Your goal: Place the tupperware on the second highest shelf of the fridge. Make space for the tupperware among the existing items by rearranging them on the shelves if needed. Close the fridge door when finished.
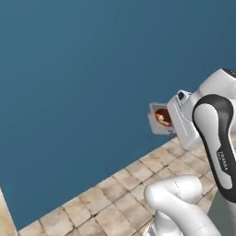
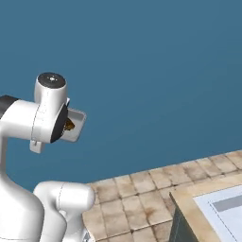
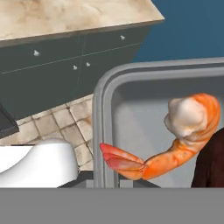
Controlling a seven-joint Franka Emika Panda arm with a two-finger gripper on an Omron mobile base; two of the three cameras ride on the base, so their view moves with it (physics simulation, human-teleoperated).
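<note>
My gripper (image 3: 109,183) is clamped on the rim of the tupperware (image 3: 144,113), held up in the air with an orange shrimp (image 3: 183,131) inside; below lies the tiled floor (image 1: 115,193), beyond it dark cupboards (image 3: 65,70), a blue wall (image 1: 69,69) behind

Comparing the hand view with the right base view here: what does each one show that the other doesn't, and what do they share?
Hand view alone: the orange shrimp inside the tupperware, and dark cupboards under a beige counter.

Right base view alone: the white arm carrying the tupperware in the air, and a pale-topped counter corner at lower right.

Both: the tupperware, the tan tiled floor and the blue wall.
</note>
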